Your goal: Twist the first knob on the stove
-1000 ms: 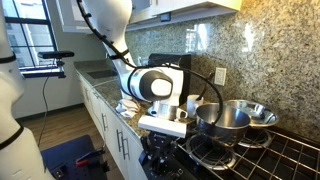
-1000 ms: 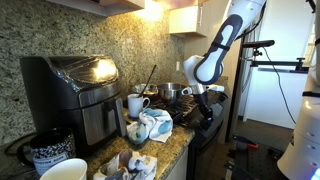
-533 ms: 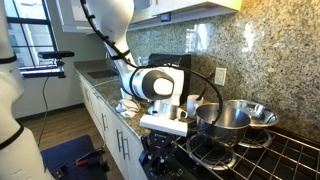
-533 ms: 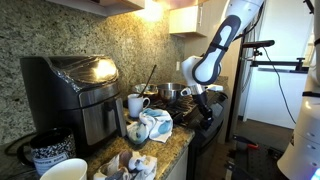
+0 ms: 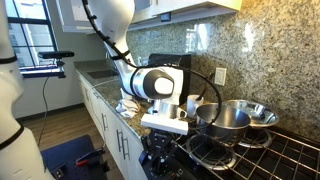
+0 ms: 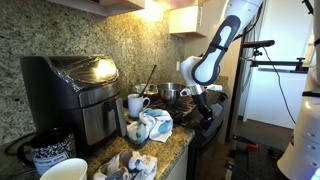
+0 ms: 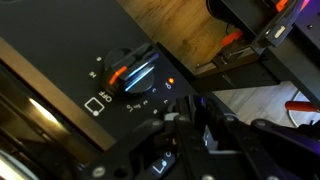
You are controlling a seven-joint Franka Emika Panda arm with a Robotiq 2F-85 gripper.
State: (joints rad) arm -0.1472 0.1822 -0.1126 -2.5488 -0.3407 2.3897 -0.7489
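The stove [image 5: 275, 155] is a black gas range with grid grates; in the other exterior view its top and front show beside and below the arm. My gripper [image 5: 158, 143] [image 6: 208, 110] hangs at the stove's front control panel, below the white wrist. In the wrist view the dark panel [image 7: 70, 70] carries white markings, a small orange light [image 7: 170, 83] and one free knob [image 7: 132, 72] with an orange mark. My gripper [image 7: 190, 128] is pressed against the panel just beside that knob, jaws drawn together on a second knob, of which only a pale sliver shows between the fingers.
A steel pot [image 5: 222, 117] and a steel bowl [image 5: 256, 112] sit on the grates close behind the wrist. On the granite counter stand a black-and-steel air fryer [image 6: 75, 92], a white mug [image 6: 135, 104] and a crumpled cloth [image 6: 155, 125]. Wooden floor [image 7: 190, 25] lies below the panel.
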